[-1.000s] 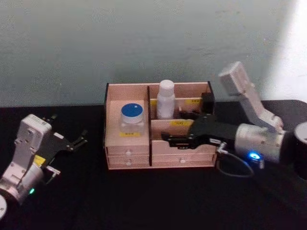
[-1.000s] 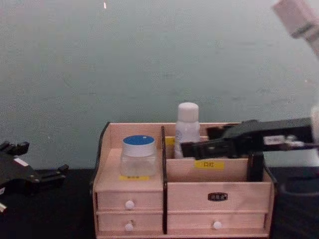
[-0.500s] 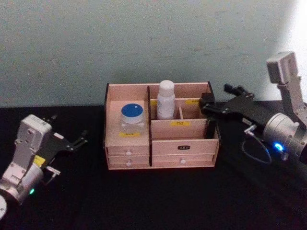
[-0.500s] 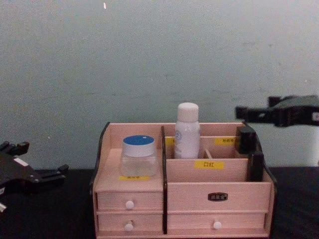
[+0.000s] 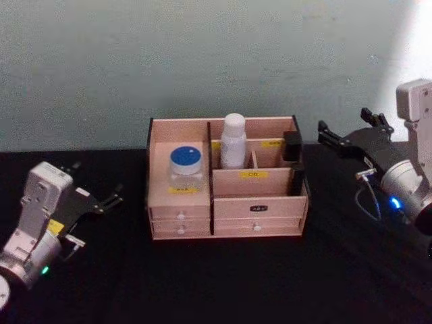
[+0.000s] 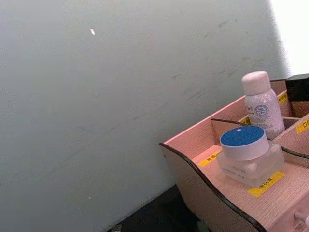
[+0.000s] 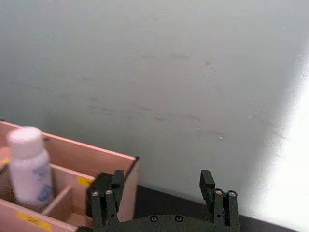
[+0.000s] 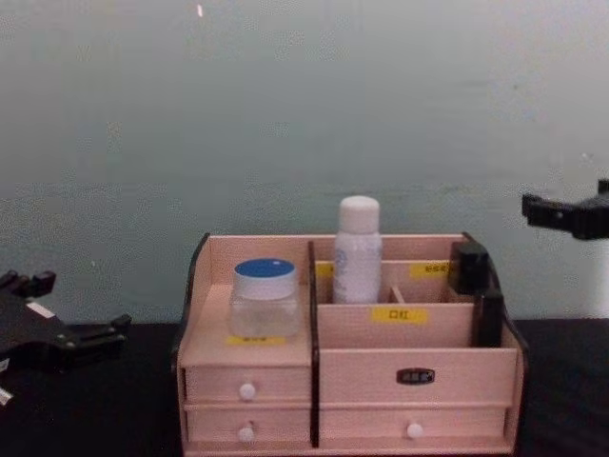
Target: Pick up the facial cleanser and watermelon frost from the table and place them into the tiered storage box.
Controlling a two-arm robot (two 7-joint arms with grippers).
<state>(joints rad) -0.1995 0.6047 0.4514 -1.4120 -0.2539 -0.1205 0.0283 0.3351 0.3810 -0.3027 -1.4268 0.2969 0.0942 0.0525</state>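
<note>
Inside the tiered storage box (image 5: 227, 202), the facial cleanser (image 5: 233, 140) stands upright in a rear compartment just right of the black centre divider; the watermelon frost (image 5: 186, 163) sits on the left step above the drawers. Both look placed.

Right tool (image 5: 352, 133) hangs off the box's right end, above the tabletop (image 5: 223, 277), fingers spread, nothing held. Left tool (image 5: 101, 200) is parked near the left edge, spread, empty.

Risks, my read:
- The bottle is tall and narrow, so a nudge to the box could tip it.
- The right arm is near the box's right wall; a low sweep could clip it.
- The jar sits on an open step, unrestrained at the front.

Writing: yellow labels on the compartments, a dark plate on the front panel above the right drawer, and print on the bottle, all unreadable.
</note>
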